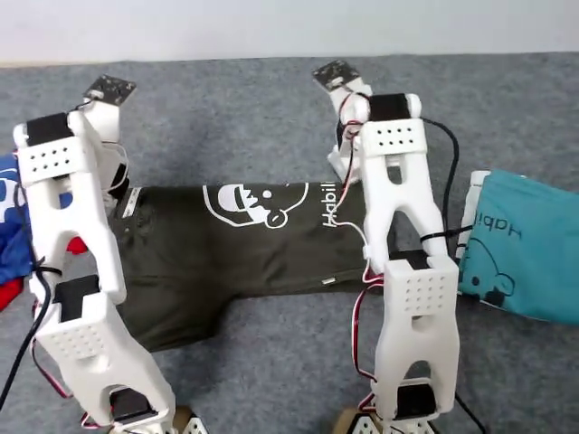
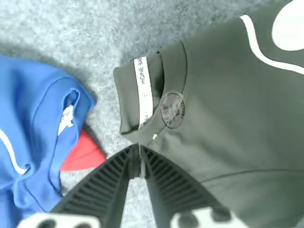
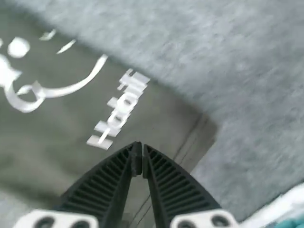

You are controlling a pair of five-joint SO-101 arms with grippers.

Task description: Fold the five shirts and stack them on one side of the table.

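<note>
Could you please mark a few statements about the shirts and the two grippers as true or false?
1. The dark shirt lies spread on the grey table between the two arms. True.
2. A teal shirt lies on the left arm's side. False: the teal shirt lies on the right arm's side; the blue shirt is on the left arm's side.
3. The left gripper is at the dark shirt's edge beside its collar. True.
4. The right gripper is wide open. False: the right gripper has its jaws shut, over the dark shirt near its white lettering.
5. The blue shirt overlaps the dark shirt's collar. False: bare grey table shows between them in the left wrist view.
</note>
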